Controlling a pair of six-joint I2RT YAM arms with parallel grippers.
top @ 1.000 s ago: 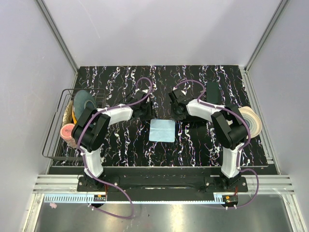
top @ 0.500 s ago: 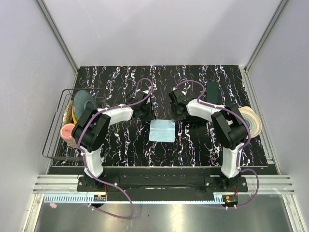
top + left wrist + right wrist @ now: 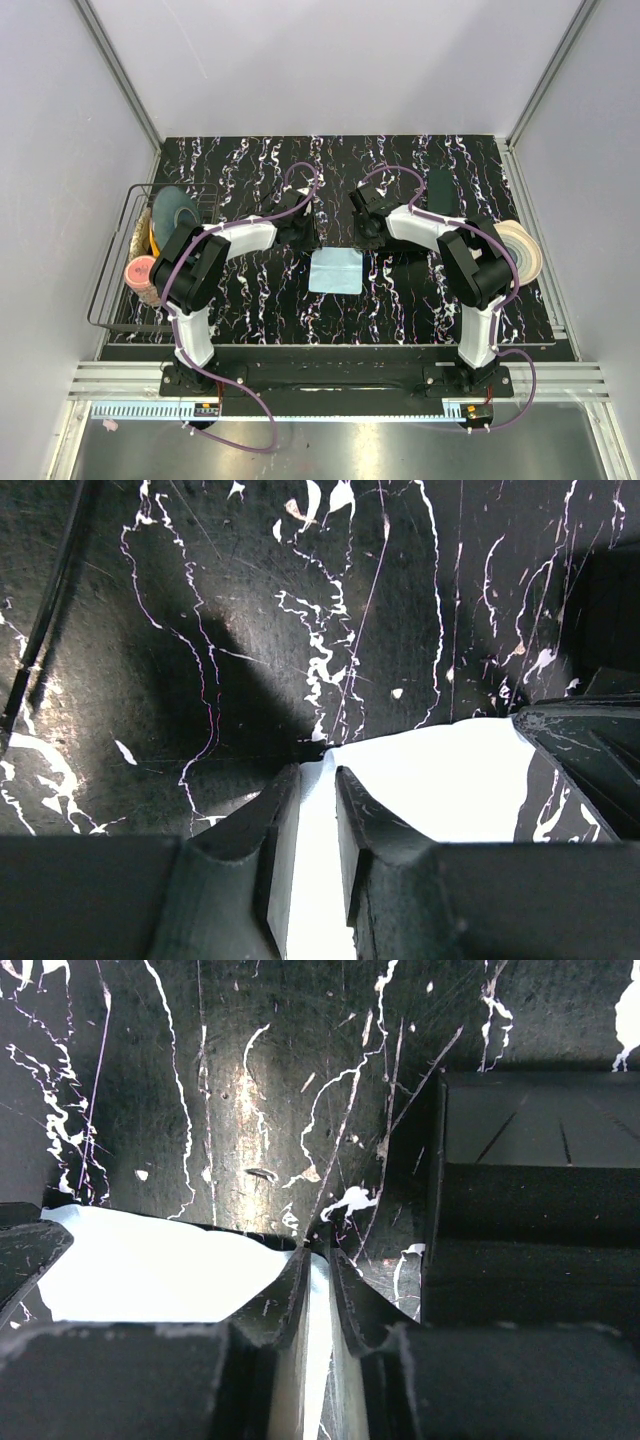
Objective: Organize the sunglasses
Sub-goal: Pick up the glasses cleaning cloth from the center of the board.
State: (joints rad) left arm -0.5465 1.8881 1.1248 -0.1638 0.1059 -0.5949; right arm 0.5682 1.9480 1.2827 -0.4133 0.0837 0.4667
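**Cloth** (image 3: 335,272). A pale blue square lying flat at mid-table (image 3: 250,170), and the landmark for every entry below. Both arms converge on its far edge, one to each far corner. Taking two corners at once would let a limp sheet be lifted or folded without bunching (a judgement; it probably serves to wrap or wipe the sunglasses).

**Left end effector** (image 3: 317,775). It sits at the cloth's far-left corner, low over the table. The fingers are narrow, with a slit between them and cloth showing bright in that slit. I cannot tell whether they bite the fabric or only straddle it.

**Right end effector** (image 3: 317,1253). It sits at the cloth's far-right corner. The fingers are pinched almost together on the corner's tip, and a thin strip of cloth shows between them. I read this as a grip on the cloth.

**Sunglasses**. I cannot make them out in any view. They are not on the cloth and not in either end effector. A dark frame on this black, white-veined table could easily escape notice.

**Black box** (image 3: 530,1190). It stands just beside the right end effector, on the side away from the cloth. It may be a case, but I cannot tell what it holds.

**Dark slab** (image 3: 439,186). It lies beyond the cloth to the far right, well apart from it. I cannot tell whether it is the same thing as the box.

**Basket** (image 3: 110,290). A wire basket well left of the cloth, with rolls inside it.

**Tape roll** (image 3: 522,248). It lies well right of the cloth, behind the right arm's elbow.
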